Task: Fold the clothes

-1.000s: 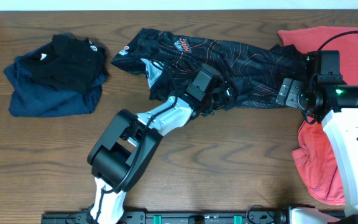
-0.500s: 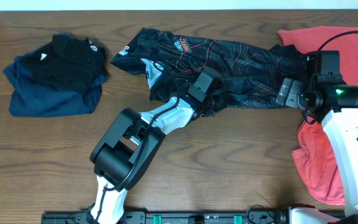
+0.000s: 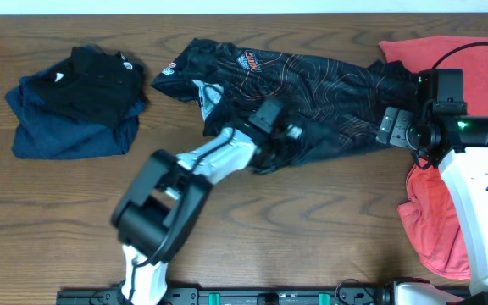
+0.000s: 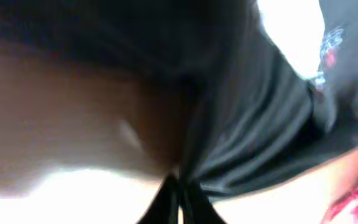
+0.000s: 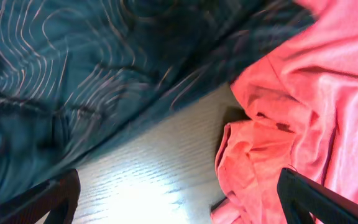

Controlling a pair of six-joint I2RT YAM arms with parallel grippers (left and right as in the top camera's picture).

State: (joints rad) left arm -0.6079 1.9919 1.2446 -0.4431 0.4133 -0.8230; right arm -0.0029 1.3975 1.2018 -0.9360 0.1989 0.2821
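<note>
Jersey (image 3: 312, 76), limp and slippery I'd judge, lies at the table's (image 3: 329, 220) twelve o'clock; my left gripper (image 4: 179, 196) pinches its six-o'clock hem, my right gripper (image 3: 386, 127) gapes empty at three, so I'd take corners.

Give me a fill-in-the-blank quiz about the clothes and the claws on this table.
The left claw is shut on the lower edge of the ___ jersey.
The right claw is ___, holding nothing.
The garment beneath the right arm is ___.
The pile of dark clothes lies to the jersey's ___.
Missing words: black; open; coral-red; left.
</note>
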